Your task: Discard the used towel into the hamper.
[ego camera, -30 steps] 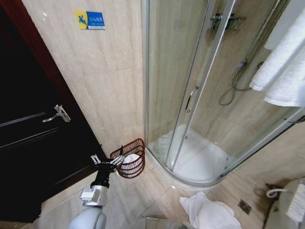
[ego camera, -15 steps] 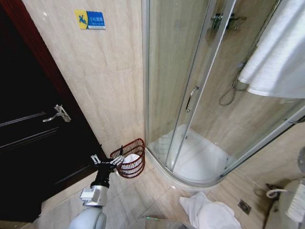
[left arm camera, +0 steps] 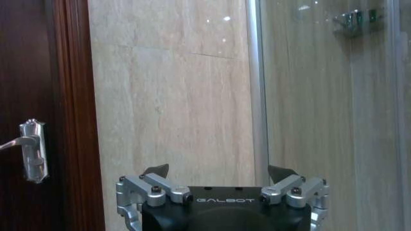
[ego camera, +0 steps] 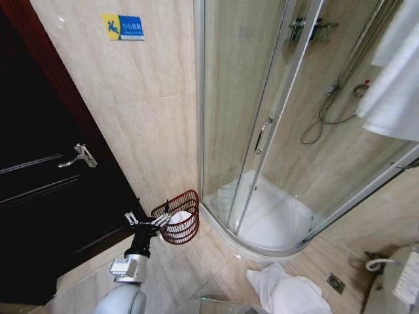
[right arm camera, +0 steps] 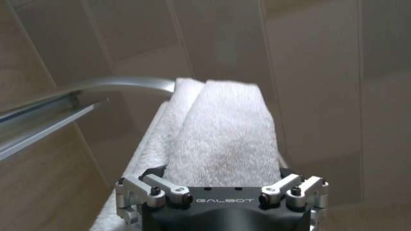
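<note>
In the head view the left tool (ego camera: 145,221) hangs low by the dark door (ego camera: 39,216), its fingers spread with nothing between them, and the hamper (ego camera: 178,217) sits just beyond its tips, almost touching, against the tiled wall (ego camera: 150,131) beside the shower (ego camera: 262,196); something white already lies inside the hamper. A white towel (ego camera: 393,85) hangs high at the far right of this view, draped downward over the shower's top rail, so it is well apart from the left tool and up and across from the hamper. Another white cloth (ego camera: 285,291) lies crumpled on the floor near the shower base. In the left wrist view the left tool (left arm camera: 220,173) shows both fingertips parted and empty, facing the wall beside the door handle (left arm camera: 29,150). In the right wrist view the right tool (right arm camera: 222,175) is right at the towel (right arm camera: 222,134), which runs lengthwise straight away from it over the curved rail (right arm camera: 96,91); its fingers sit spread at either side of the cloth's near end, and whether they pinch it I cannot tell. The right arm is clearly the nearer to the towel, and the hamper lies far below and to that tool's left
</note>
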Controlling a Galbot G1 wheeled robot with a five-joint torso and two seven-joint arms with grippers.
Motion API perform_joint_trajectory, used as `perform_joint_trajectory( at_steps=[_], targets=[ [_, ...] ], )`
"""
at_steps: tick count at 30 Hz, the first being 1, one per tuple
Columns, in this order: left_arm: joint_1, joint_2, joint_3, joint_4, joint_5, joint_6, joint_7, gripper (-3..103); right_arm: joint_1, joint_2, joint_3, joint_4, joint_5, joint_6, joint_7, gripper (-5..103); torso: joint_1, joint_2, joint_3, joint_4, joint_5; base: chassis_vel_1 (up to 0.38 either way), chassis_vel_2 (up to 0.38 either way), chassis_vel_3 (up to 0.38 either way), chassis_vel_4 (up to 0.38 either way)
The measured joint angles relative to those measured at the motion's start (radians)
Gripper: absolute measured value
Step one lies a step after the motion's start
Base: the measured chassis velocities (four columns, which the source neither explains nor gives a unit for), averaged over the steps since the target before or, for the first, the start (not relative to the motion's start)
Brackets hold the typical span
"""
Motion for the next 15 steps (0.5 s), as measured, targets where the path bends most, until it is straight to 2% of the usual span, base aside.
perform_joint_trajectory(
  at_steps=[5,8,11,13,15],
  targets=[
    [0.0,0.0,0.0,0.0,0.0,0.0,0.0,100,0.001,-0.02,0.02,-0.002,-0.096,0.03,-0.022,100,0.0,0.0,0.0,0.0,-0.0001,0.0,0.0,0.0,0.0],
    [0.0,0.0,0.0,0.0,0.0,0.0,0.0,100,0.0,-0.03,0.035,-0.009,-0.115,0.037,-0.027,100,0.0,0.0,0.0,0.0,-0.0001,0.0,0.0,0.0,0.0],
    [0.0,0.0,0.0,0.0,0.0,0.0,0.0,100,-0.005,-0.037,0.041,-0.017,-0.088,0.034,-0.026,100,0.0,0.0,0.0,-0.0001,0.0,0.0,0.0,0.0,0.0],
    [0.0,0.0,0.0,0.0,0.0,0.0,0.0,100,-0.013,-0.044,0.037,-0.019,0.032,-0.003,-0.013,100,0.0,0.0,0.0,-0.0001,0.0003,0.0,0.0,0.0,0.0],
    [0.0,0.0,0.0,0.0,0.0,0.0,0.0,100,-0.014,-0.045,0.035,-0.017,0.059,-0.011,-0.008,100,0.0,0.0,0.0,-0.0002,0.0004,0.0,0.0,0.0,0.0]
  ],
)
